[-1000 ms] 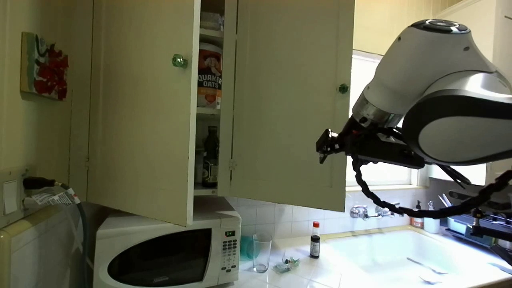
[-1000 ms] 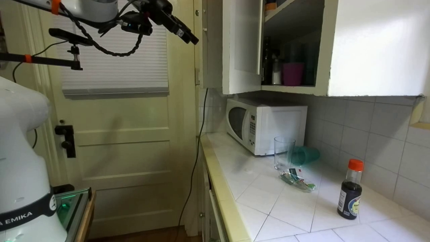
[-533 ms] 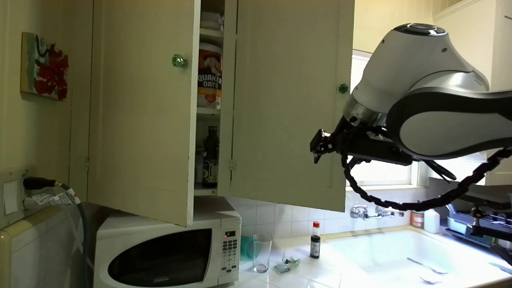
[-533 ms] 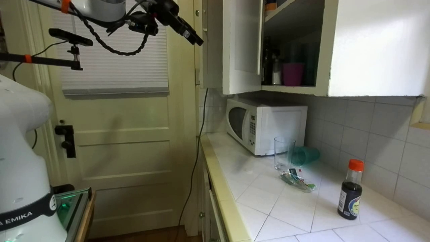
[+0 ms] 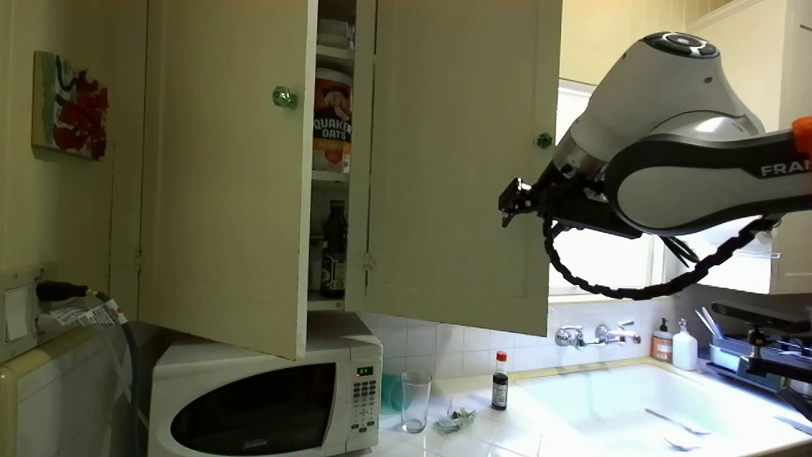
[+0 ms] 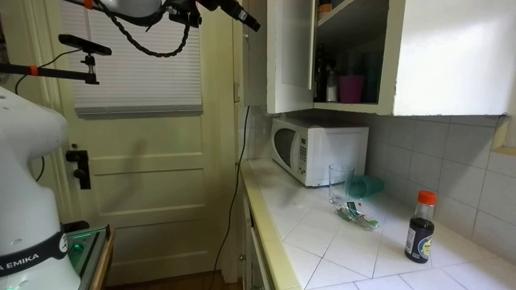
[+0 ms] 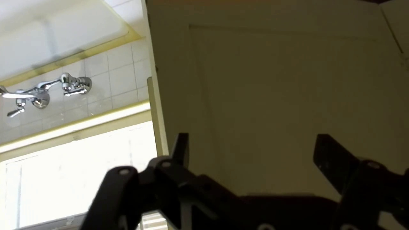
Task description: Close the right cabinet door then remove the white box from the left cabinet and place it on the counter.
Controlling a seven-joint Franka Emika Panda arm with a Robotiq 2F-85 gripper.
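Toward the left of an exterior view, the left cabinet point(image 5: 327, 305) stands just as it did half a second ago: left door point(image 5: 222, 184) ajar, an oats canister point(image 5: 332, 120) and a dark bottle point(image 5: 335, 254) showing in the gap. Below, the microwave point(image 5: 260, 406) has kept its place, as have the clear glass point(image 5: 415, 403) and the red-capped bottle point(image 5: 500, 387) on the counter point(image 5: 488, 438). Above these is the right cabinet door point(image 5: 450, 171), swung outward at the same angle as before. My gripper point(image 7: 250, 141) is spread wide, its jaws far apart, the door's plain face showing between them in the wrist view. Since that earlier moment I have raised it, and it sits a touch further right, in front of the door. Rightmost, my arm point(image 5: 666, 89) has lifted too: its cable loop point(image 5: 634, 294) hangs higher, uncovering the tops of two pump bottles point(image 5: 684, 350) by the sink point(image 5: 590, 406), and an orange band point(image 5: 803, 136) has come into sight.
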